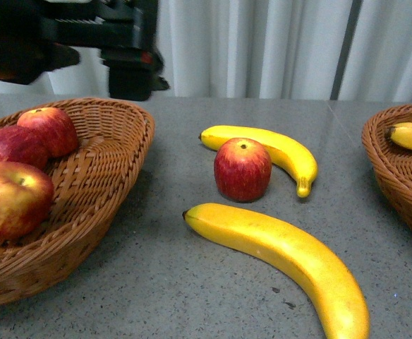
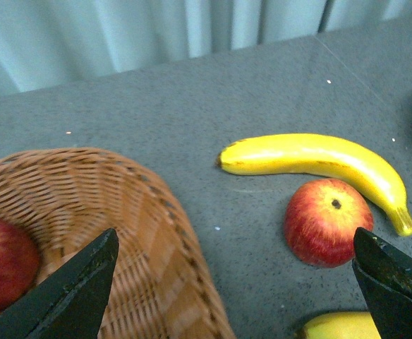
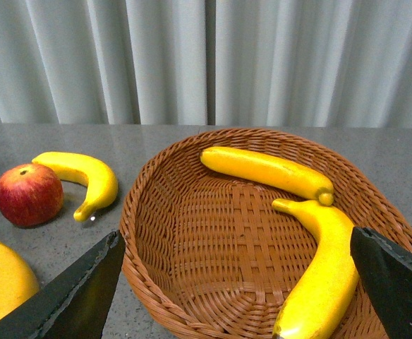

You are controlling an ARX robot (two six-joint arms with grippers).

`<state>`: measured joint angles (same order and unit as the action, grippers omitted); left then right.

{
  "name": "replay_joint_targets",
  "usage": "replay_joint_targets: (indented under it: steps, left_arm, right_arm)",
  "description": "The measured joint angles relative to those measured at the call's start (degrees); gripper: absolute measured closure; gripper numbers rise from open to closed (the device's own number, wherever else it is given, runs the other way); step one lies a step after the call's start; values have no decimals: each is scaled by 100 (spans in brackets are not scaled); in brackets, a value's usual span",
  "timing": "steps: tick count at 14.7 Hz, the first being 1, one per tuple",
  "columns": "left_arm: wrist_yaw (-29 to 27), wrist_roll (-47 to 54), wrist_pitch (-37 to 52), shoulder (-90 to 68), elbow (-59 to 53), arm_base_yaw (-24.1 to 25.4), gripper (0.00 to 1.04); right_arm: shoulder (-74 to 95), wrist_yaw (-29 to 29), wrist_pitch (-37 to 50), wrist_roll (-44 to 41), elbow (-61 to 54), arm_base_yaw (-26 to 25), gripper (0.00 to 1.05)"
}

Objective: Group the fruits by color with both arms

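While apple [image 1: 242,169] sits beside banana [image 1: 285,150], L gripper [image 2: 235,244] & R gripper [image 3: 238,244] jaws apart.

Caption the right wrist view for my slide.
Open tool over a basket holding two bananas; apple and two more bananas outside.

Low front view and both wrist views, all facing the curtain [image 1: 262,49], share the loose apple [image 1: 242,169] and banana [image 1: 276,150].

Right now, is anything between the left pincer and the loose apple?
Nothing visible. The open left pincer hangs by the left basket, with only bare table before the apple. The far banana curves close behind the apple; the near banana lies toward the robot.
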<state>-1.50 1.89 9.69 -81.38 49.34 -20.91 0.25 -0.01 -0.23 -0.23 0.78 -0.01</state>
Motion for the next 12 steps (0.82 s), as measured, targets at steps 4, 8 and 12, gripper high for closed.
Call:
replay_joint_targets:
  steps: [4,8,12]
  left_arm:
    - [654,728,-146,-1917,1617,-446,7]
    - [1025,1019,-286,-2938,2214,-592,7]
    - [1119,1023,-197,-3178,2214,-702,7]
  right_arm:
    - [0,2,-2,0,0,0,7]
    - [0,2,-2,0,0,0,7]
    - [0,2,-2,0,0,0,7]
